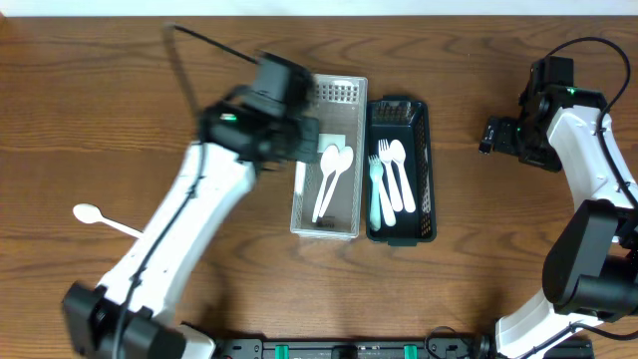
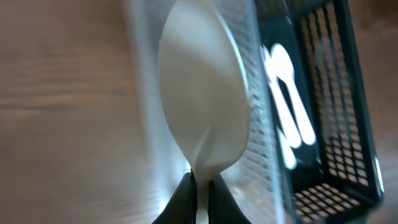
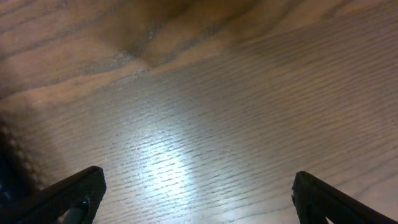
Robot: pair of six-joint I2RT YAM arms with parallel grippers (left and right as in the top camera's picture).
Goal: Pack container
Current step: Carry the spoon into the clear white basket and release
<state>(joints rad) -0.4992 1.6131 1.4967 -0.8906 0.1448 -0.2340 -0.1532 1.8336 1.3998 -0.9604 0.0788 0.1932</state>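
Note:
My left gripper (image 2: 200, 186) is shut on the handle of a white plastic spoon (image 2: 202, 99), held over the left edge of the clear container (image 1: 305, 209). In the overhead view the left gripper (image 1: 299, 140) hovers above that container, which holds two white spoons (image 1: 333, 170). The black basket (image 1: 427, 170) beside it holds white and pale blue forks and a spoon (image 1: 391, 179); it also shows in the left wrist view (image 2: 336, 112). My right gripper (image 3: 196, 193) is open and empty over bare table at the far right (image 1: 490, 135).
One more white spoon (image 1: 100, 217) lies on the wooden table at the left. The right arm's white links stand along the right edge (image 1: 588, 170).

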